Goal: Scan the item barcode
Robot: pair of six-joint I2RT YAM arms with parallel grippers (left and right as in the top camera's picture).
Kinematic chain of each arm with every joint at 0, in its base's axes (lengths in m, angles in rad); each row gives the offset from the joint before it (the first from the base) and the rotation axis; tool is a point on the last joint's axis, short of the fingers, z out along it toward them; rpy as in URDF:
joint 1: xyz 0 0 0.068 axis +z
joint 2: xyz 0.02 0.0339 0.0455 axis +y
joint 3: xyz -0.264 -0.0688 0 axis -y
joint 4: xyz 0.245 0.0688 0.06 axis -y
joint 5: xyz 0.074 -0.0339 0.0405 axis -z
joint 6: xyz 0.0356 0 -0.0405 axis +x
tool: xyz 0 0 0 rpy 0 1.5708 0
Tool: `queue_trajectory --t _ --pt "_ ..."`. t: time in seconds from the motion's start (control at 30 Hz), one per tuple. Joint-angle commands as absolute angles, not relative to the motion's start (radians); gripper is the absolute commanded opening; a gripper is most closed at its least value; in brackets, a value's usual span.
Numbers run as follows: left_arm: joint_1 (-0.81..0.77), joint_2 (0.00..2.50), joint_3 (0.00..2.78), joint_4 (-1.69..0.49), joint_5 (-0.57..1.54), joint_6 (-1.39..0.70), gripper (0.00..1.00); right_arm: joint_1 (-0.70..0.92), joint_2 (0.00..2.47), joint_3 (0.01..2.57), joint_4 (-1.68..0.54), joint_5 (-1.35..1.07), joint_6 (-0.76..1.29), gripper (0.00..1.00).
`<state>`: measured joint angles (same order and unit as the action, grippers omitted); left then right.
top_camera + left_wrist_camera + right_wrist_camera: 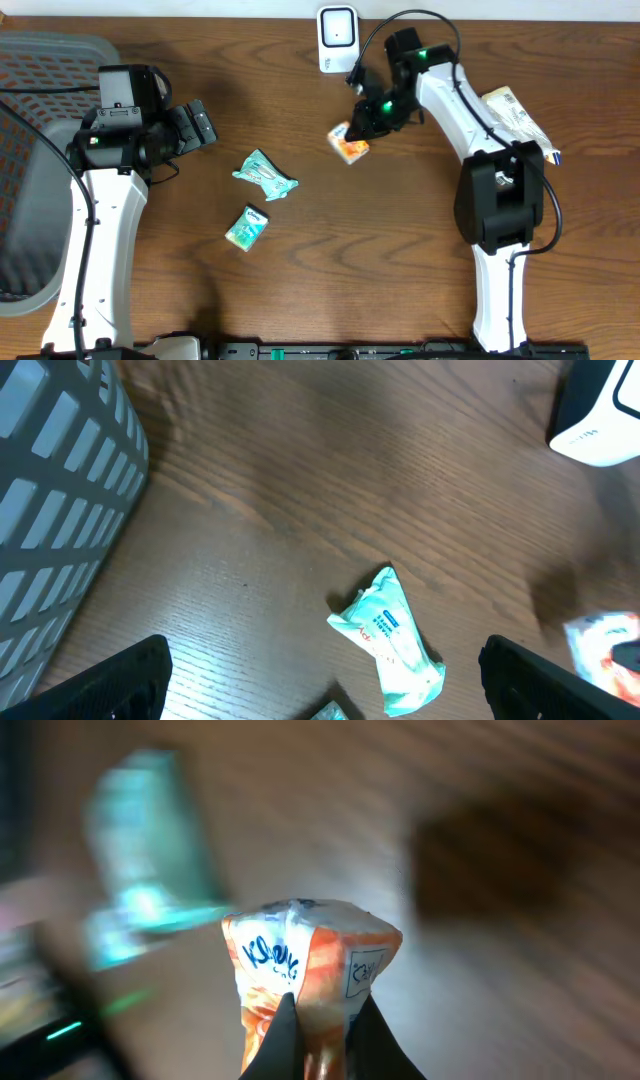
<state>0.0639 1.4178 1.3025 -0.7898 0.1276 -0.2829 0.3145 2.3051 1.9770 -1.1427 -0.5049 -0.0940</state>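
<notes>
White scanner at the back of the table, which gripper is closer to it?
Right. The right gripper, shut on the orange packet, is just in front of the scanner; the left gripper hangs open far off by the gray basket.

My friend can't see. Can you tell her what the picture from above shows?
The right tool holds an orange packet near the white scanner. A teal packet and a second teal packet lie mid-table; the left tool is open.

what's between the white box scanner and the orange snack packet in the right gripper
Just bare brown wooden table between the white box scanner and the orange snack packet, shown in the overhead view.
</notes>
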Motion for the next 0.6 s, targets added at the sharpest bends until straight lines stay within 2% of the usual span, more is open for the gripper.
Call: queue_trajectory --t 0.0,0.03,0.2,0.4,0.57 --pt "0.067 1.419 1.308 -0.793 0.118 -0.266 0.98 0.424 2.293 1.975 -1.144 0.101 0.156 0.01" --pt "0.067 1.419 1.308 -0.793 0.118 -0.266 0.98 0.458 2.293 1.975 -1.152 0.270 0.237 0.01" --pt "0.067 1.419 1.308 -0.793 0.118 -0.266 0.98 0.590 2.293 1.954 -1.187 0.733 0.445 0.01" --pt "0.067 1.419 1.308 -0.793 0.118 -0.266 0.98 0.677 2.293 1.776 -1.018 1.002 0.475 0.01" --pt "0.067 1.419 1.308 -0.793 0.118 -0.266 0.97 0.701 2.293 1.705 -0.943 1.002 0.485 0.02"
